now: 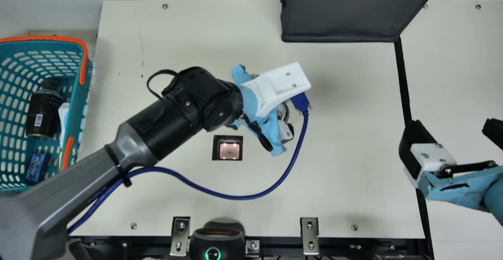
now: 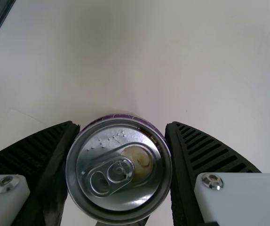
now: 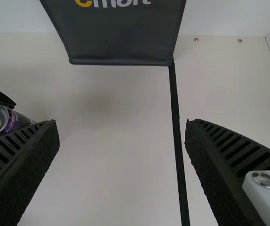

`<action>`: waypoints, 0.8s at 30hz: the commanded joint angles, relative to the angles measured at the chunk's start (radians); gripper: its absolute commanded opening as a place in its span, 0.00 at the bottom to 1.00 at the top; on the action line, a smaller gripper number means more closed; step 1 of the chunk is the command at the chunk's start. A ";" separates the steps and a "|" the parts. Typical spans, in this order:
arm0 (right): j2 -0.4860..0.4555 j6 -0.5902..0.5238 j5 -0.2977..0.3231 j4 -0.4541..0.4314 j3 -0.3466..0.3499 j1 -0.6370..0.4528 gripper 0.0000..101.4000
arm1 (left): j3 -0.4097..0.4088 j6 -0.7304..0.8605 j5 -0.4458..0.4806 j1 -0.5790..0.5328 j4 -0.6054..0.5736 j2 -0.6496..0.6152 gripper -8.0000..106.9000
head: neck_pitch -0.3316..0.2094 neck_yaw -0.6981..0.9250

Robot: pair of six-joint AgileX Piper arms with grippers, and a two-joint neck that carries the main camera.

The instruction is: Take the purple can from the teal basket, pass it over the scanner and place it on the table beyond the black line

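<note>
The left gripper [image 1: 286,131] was holding the purple can [image 2: 118,172] between its closed-in fingers, over the cream table [image 1: 338,165], near the scanner [image 1: 229,151]. The right gripper [image 1: 452,128] stood open beside the black line [image 1: 402,79].

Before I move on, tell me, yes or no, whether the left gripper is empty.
No, the left gripper has the purple can clamped between its two fingers.
</note>
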 commanded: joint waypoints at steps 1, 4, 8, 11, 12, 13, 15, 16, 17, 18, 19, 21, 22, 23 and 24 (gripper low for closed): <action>0.000 0.000 0.000 0.000 0.000 0.000 0.94 | -0.006 0.000 0.002 0.001 -0.004 0.006 0.23 | -0.029 0.000; 0.000 0.000 0.000 0.000 0.000 0.000 0.94 | -0.014 0.000 0.004 0.003 -0.008 0.016 0.32 | -0.029 0.000; 0.000 0.000 0.000 0.000 0.000 0.000 0.94 | -0.023 -0.001 0.006 0.005 -0.013 0.026 0.44 | -0.029 0.000; 0.000 0.000 0.000 0.000 0.000 0.000 0.94 | -0.029 -0.002 0.008 0.006 -0.015 0.033 0.52 | -0.029 0.000; 0.000 0.000 0.000 0.000 0.000 0.000 0.94 | -0.030 -0.003 0.008 0.007 -0.016 0.035 0.55 | -0.029 0.000; 0.000 0.000 0.000 0.000 0.000 0.000 0.94 | -0.031 -0.003 0.008 0.007 -0.017 0.037 0.58 | -0.029 0.000; 0.000 0.000 0.000 0.000 0.000 0.000 0.94 | -0.033 -0.004 0.009 0.008 -0.017 0.040 0.64 | -0.029 0.000; 0.000 0.000 0.000 0.000 0.000 0.000 0.94 | -0.034 -0.005 0.010 0.008 -0.017 0.041 0.67 | -0.029 0.000; 0.000 0.000 0.000 0.000 0.000 0.000 0.94 | -0.034 -0.005 0.010 0.008 -0.018 0.042 0.70 | -0.029 0.000; 0.000 0.000 0.000 0.000 0.000 0.000 0.94 | -0.034 -0.006 0.010 0.008 -0.018 0.042 0.73 | -0.029 0.000; 0.000 0.000 0.001 0.000 0.000 0.000 0.94 | -0.033 -0.006 0.010 0.008 -0.018 0.043 0.76 | -0.029 0.000; 0.000 0.000 0.001 0.000 0.000 0.000 0.94 | -0.030 -0.006 0.010 0.008 -0.020 0.041 0.81 | -0.029 0.000; 0.000 0.000 0.001 0.000 0.000 0.000 0.94 | -0.027 -0.004 0.011 0.008 -0.020 0.039 0.84 | -0.029 0.000; 0.000 0.000 0.001 0.000 0.000 0.000 0.94 | -0.023 -0.002 0.013 0.008 -0.021 0.036 0.85 | -0.029 0.000; 0.000 0.000 0.001 0.000 0.000 0.000 0.94 | -0.018 0.003 0.015 0.008 -0.021 0.032 0.85 | -0.029 0.000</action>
